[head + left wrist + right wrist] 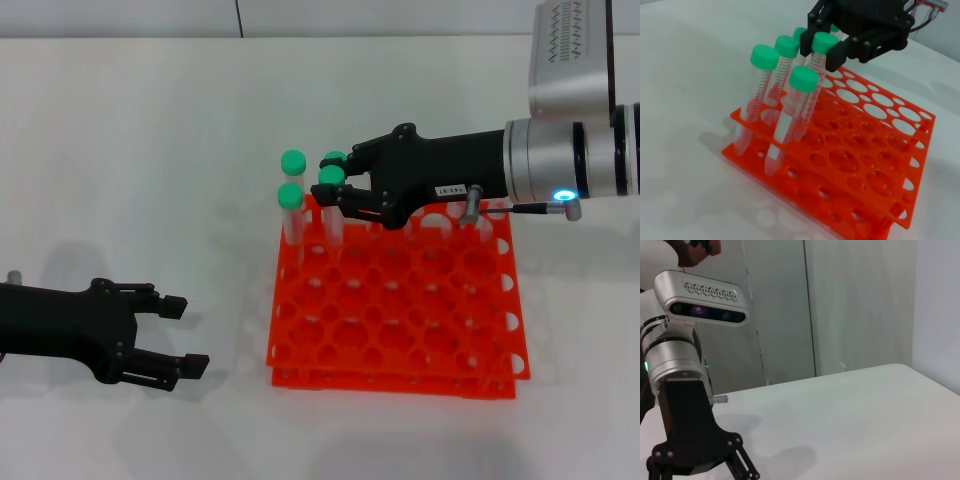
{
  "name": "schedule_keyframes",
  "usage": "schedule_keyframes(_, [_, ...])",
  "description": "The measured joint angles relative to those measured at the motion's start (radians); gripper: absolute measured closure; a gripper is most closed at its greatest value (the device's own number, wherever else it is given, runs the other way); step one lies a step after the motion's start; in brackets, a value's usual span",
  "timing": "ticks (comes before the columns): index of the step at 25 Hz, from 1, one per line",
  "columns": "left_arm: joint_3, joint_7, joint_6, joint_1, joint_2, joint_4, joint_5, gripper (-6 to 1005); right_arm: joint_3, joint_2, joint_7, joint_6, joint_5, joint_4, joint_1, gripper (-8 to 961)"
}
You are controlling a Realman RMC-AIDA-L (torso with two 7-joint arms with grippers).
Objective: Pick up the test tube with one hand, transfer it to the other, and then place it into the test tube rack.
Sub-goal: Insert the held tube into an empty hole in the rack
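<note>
Head view: right gripper (335,192) over the rack (400,310) far corner, fingers closed on the test tube (333,205) just under its green cap; left gripper (180,335) spread open, empty, apart.
Left wrist view: tube (812,80) between fingers, over a hole.
Handling: likely light, stiff, slick; grip below cap.

Right gripper (338,192): black linkage fingers, small white printed label on its side, silver banded wrist with glowing blue ring light, thin cable alongside. Left gripper (190,336): plain black, visible screws, no label.
</note>
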Motion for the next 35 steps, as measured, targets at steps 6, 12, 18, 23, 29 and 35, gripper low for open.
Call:
schedule_keyframes(6, [0.0,0.0,-0.002,0.0,0.0,0.0,0.0,122,0.0,0.0,0.0,0.004,0.0,-0.001,0.0,671])
schedule_keyframes(12, [0.0,0.0,-0.004,0.0,0.0,0.0,0.0,122,0.003,0.0,-0.008,0.006,0.002,-0.008,-0.01,669])
schedule_keyframes(18, [0.0,0.003,-0.005,0.0,0.001,0.0,-0.001,122,0.011,0.002,-0.013,0.007,0.005,-0.017,-0.022,668])
schedule_keyframes(23, [0.0,0.003,-0.006,-0.001,0.001,0.0,-0.001,122,0.012,0.002,-0.017,0.007,0.013,-0.014,-0.027,667])
schedule_keyframes(29, [0.0,0.003,-0.006,-0.001,0.0,0.0,-0.002,122,0.012,0.002,-0.037,0.008,0.03,-0.014,-0.043,665])
schedule_keyframes(35, [0.0,0.003,-0.006,-0.001,-0.001,0.0,-0.002,122,0.012,0.002,-0.038,0.009,0.031,-0.01,-0.046,664])
